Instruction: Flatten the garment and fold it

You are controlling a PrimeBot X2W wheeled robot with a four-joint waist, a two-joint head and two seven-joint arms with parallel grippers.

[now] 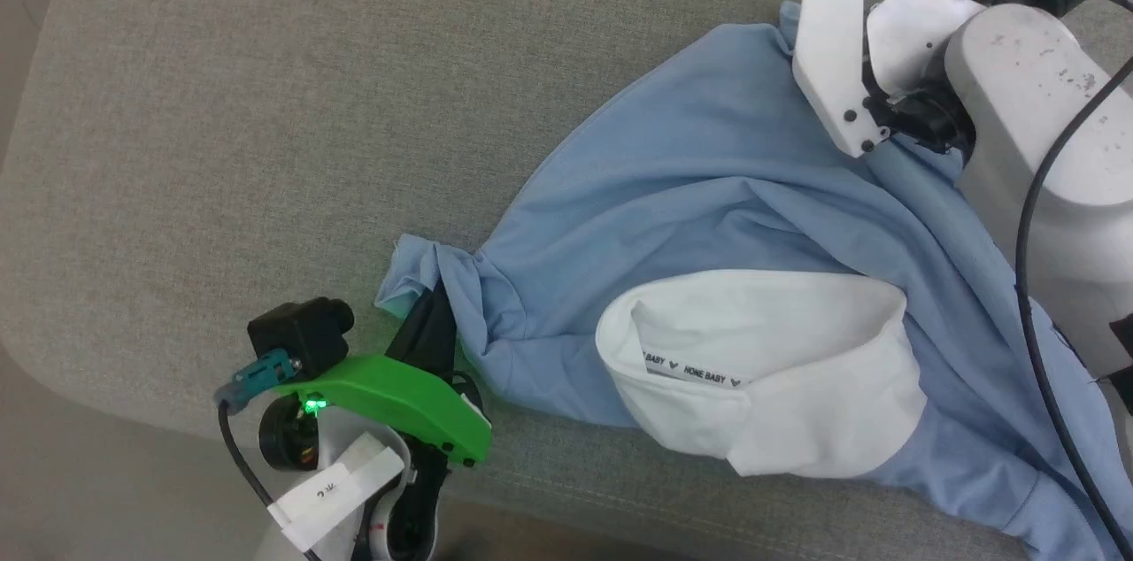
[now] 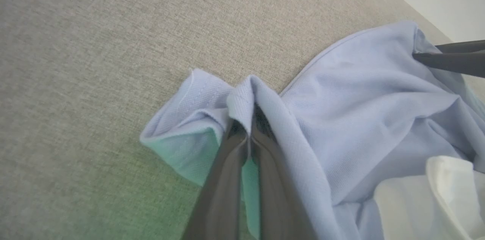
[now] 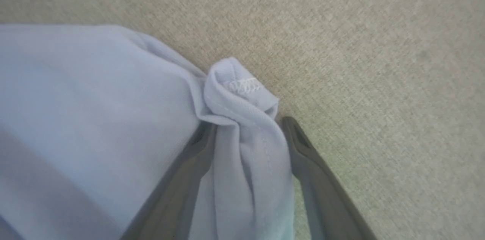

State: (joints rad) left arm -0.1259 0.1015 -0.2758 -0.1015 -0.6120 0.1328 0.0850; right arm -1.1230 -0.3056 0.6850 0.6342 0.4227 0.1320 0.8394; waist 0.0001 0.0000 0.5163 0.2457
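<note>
Okay, the garment point(image 1: 708, 189) is sprawled over the right half of the grey surface point(image 1: 265, 101), white collar point(image 1: 797, 366) folded open toward the near edge, and it's rumpled, nowhere near flat. The left claw point(image 2: 246, 124) sits by the near left corner, fingers pressed together and pinching a bunched blue corner of the cloth. Over at the far right the right claw point(image 3: 246, 126) stands spread, one finger on each side of a rolled hem corner point(image 3: 242, 88) that lies right between its tips; nothing clamped there yet. And that's the relation that matters: the cloth's free edge runs on a long diagonal from the left claw's pinch, near left, up to that hem roll, far right. My read is that the right claw is the one to close, since the hem is already in its gap, then both ends can be drawn apart along that diagonal.
</note>
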